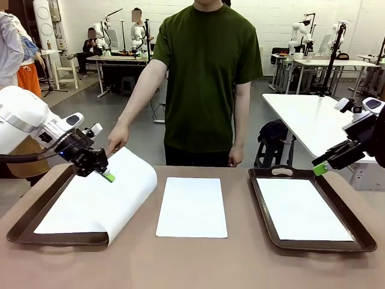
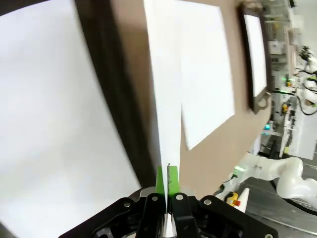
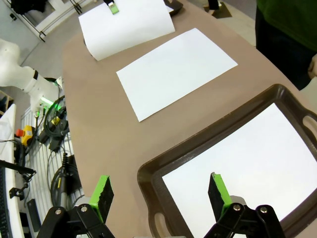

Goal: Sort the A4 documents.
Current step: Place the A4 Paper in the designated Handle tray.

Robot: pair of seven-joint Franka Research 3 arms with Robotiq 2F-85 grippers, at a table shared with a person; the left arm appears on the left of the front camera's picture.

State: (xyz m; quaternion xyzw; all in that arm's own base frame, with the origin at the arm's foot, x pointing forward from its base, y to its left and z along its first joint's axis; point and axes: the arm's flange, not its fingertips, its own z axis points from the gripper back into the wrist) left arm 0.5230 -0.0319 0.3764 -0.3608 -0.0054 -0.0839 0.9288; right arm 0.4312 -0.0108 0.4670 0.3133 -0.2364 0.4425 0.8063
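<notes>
At the left of the frame the left gripper (image 1: 107, 176) has its jaws pinched shut on the edge of one of the A4 documents (image 1: 129, 186), which curls and droops over the right rim of the left tray (image 1: 24, 233). With so thin a hold, I'd say it could slip, crease or land half off the tray. A second sheet (image 1: 192, 206) lies flat at centre and a third sheet (image 1: 301, 208) in the right tray (image 1: 263, 201), where the right gripper (image 1: 320, 168) hovers wide open and empty; no writing is readable.

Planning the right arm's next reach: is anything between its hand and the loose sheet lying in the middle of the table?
Nothing visible. The right hand, open, hovers over a corner of the right tray; only that low rim and bare table lie between it and the middle sheet.
</notes>
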